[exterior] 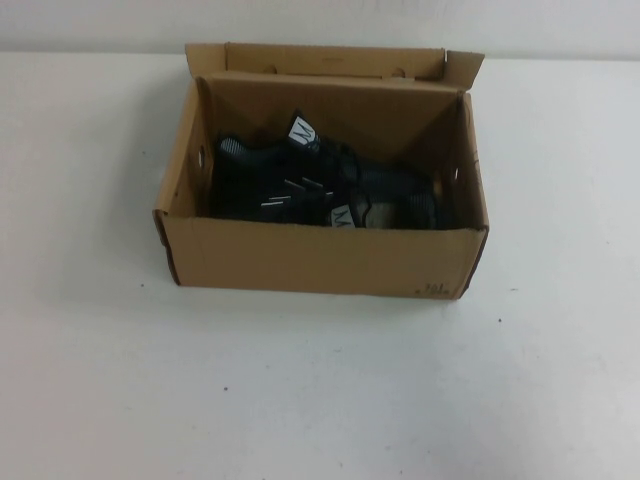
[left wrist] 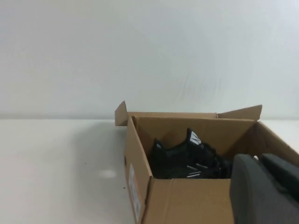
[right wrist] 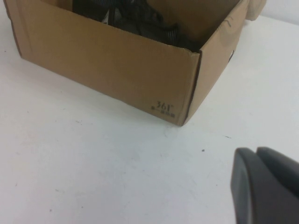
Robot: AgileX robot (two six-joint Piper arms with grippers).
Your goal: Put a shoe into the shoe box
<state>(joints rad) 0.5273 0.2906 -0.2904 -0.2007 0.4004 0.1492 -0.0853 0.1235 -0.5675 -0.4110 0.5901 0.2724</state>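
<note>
Shoe box (exterior: 320, 258) sits open in the middle of the white surface (exterior: 320, 400), flap lid standing up at the far side. Black footwear already lies inside. Two white logo tongue tags show in the high view, so likely both sneakers are in there: the shoe (exterior: 300, 180) with white dashes on its side lies toward the box's left and middle, its twin (exterior: 400, 200) toward the right. Can't cleanly split them, dark on dark. Nothing lies on the surface outside the box.

Left gripper (left wrist: 261, 186) — out of the high view, seen only in its own wrist view, high and near the box's left side, fingers clenched, holding nothing. Right gripper (right wrist: 266, 186) — also only in its wrist view, over bare surface off the box's front right corner by the small black print (right wrist: 163, 107), fingers clenched, empty.

Judgement: placement looks done, task at or near its end. What's left is clearing out well — keep both arms off the cardboard walls so the box doesn't slide, and back away rather than sweeping over the open top. If the shoe needs settling, nudge it down from above, not by the wall. The lid isn't asked for, so leave it up.
</note>
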